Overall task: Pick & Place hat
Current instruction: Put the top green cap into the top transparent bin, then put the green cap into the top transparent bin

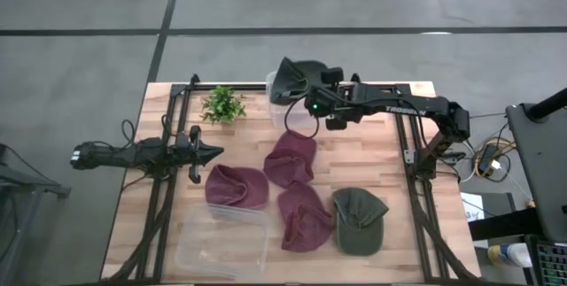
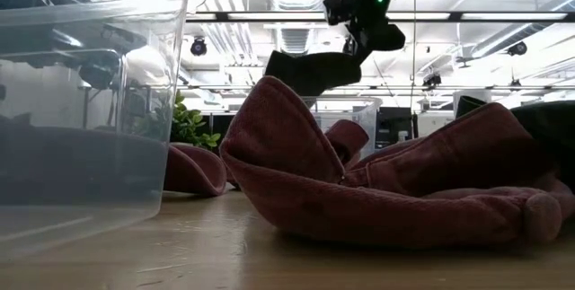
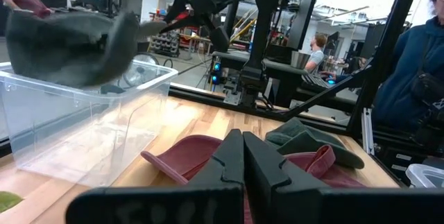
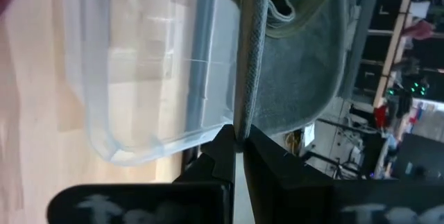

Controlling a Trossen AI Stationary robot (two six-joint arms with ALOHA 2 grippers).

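Olive-green cloth hangs from the right gripper (image 1: 306, 91), whose fingers are pinched tight on the green hat (image 1: 299, 80) held in the air over the clear bin (image 1: 276, 91) at the table's far edge; seen from above, the right arm reaches in from the table's right side, stretched level toward that bin. Nearer than the bin lie three maroon hats (image 1: 291, 159), a second green hat (image 1: 359, 220) and an empty clear tub (image 1: 221, 243), with a small plant (image 1: 223, 104) just beside the bin. The left gripper (image 1: 215, 153) hovers at the table's left, away from the bin, fingers pressed together on nothing. From table height the held hat (image 2: 314, 69) dangles above the far bin (image 2: 359, 115), clear of its rim, behind a maroon hat (image 2: 395, 182). The left wrist camera shows its own fingers (image 3: 229, 165) closed, the hat (image 3: 69, 40) suspended over the bin (image 3: 83, 123), and people beyond the table. The right wrist camera shows the fingers (image 4: 225, 148) clamped on the hat's brim (image 4: 251, 50), the bin (image 4: 146, 71) alongside.
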